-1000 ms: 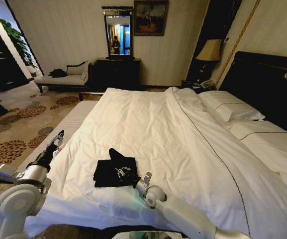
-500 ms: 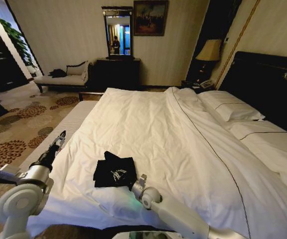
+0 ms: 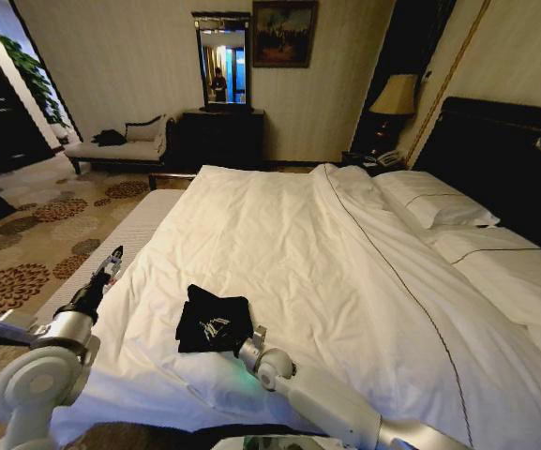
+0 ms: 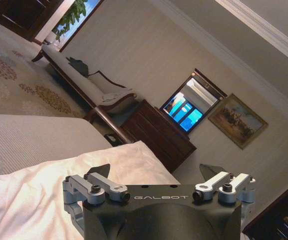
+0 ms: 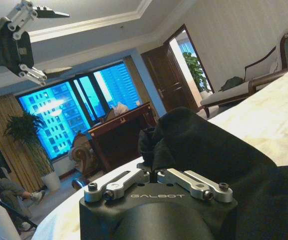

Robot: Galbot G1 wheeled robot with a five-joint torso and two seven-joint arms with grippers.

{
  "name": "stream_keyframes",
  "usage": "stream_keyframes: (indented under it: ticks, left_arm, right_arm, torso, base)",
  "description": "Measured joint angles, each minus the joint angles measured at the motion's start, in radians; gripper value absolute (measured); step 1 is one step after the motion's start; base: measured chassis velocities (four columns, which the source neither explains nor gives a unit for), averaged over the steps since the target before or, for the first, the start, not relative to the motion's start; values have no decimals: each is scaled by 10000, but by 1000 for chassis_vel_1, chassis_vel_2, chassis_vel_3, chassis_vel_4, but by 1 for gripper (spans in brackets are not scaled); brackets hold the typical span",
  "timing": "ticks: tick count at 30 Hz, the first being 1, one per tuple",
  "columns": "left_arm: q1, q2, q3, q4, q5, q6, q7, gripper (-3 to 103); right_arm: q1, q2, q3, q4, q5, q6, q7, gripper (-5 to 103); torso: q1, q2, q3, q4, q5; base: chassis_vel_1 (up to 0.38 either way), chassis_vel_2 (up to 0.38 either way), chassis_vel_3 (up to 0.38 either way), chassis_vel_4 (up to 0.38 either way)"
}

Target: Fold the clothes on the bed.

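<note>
The clothes, a black T-shirt (image 3: 214, 319), lie bunched in a small folded heap on the near left part of the bed's white duvet (image 3: 326, 244). My right gripper (image 3: 247, 339) reaches over the heap from its near right edge. In the right wrist view the right gripper (image 5: 153, 165) is shut on the black cloth (image 5: 208, 145), which hides its fingertips. My left gripper (image 3: 111, 263) hangs over the bed's left edge, clear of the shirt. The left wrist view shows this gripper (image 4: 156, 170) open and holding nothing.
White pillows (image 3: 439, 202) and a dark headboard (image 3: 504, 159) are at the right. A pale chaise longue (image 3: 120, 145), a dark dresser with mirror (image 3: 221, 136) and a lamp (image 3: 394, 96) stand along the far wall. Patterned carpet (image 3: 26, 244) lies left of the bed.
My right gripper has moved left with the shirt's edge, and the heap has grown more compact. The left gripper has barely moved.
</note>
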Motion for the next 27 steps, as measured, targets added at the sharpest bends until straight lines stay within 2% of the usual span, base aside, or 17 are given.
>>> stream_keyframes:
  ticks: [6, 10, 11, 14, 16, 18, 19, 20, 23, 24, 27]
  left_arm:
    - [-11, -62, 85, 0, 18, 0, -2, 100]
    - [-17, -85, 133, -3, 66, 7, -4, 100]
    - [-17, -85, 133, -3, 66, 7, -4, 100]
    - [-11, -95, 137, -8, 88, 10, -4, 100]
    - [-2, -97, 130, -8, 90, 11, -5, 100]
    - [16, -98, 97, -8, 92, 11, -4, 100]
    - [16, -98, 97, -8, 92, 11, -4, 100]
    - [21, -98, 84, -5, 92, 11, -4, 100]
    - [28, -113, 73, 13, 101, 11, -5, 100]
    - [28, -113, 73, 13, 101, 11, -5, 100]
    - [24, -151, 132, 15, 157, 12, -5, 100]
  right_arm:
    - [-76, 46, 26, 3, -264, 15, 225, 0]
    - [-150, 67, 5, 227, -418, 174, 289, 21]
    - [-150, 67, 5, 227, -418, 174, 289, 21]
    - [-228, 16, -127, 622, -640, 444, 403, 37]
    - [-249, -7, -138, 751, -643, 524, 434, 37]
    - [-279, -68, -71, 965, -524, 710, 401, 48]
    - [-279, -68, -71, 965, -524, 710, 401, 48]
    - [-275, -85, 14, 1020, -365, 736, 367, 54]
    - [-38, 11, 358, 933, 336, 529, 556, 70]
    - [-38, 11, 358, 933, 336, 529, 556, 70]
    - [271, 247, 416, 613, 847, -43, 1313, 81]
  torso:
    - [0, 0, 0, 0, 0]
    - [0, 0, 0, 0, 0]
    - [0, 0, 0, 0, 0]
    - [0, 0, 0, 0, 0]
    - [0, 1, 0, 0, 1]
    - [0, 1, 0, 0, 1]
    - [0, 1, 0, 0, 1]
    - [0, 1, 0, 0, 0]
    - [0, 1, 0, -1, 1]
    - [0, 1, 0, -1, 1]
    - [0, 0, 0, 0, 0]
  base:
    - [0, 0, 0, 0]
    - [0, 0, 0, 0]
    - [0, 0, 0, 0]
    - [0, 0, 0, 0]
    - [0, 0, 0, 0]
    - [0, 0, 0, 0]
    - [0, 0, 0, 0]
    - [0, 0, 0, 0]
    - [0, 0, 0, 0]
    - [0, 0, 0, 0]
    - [0, 0, 0, 0]
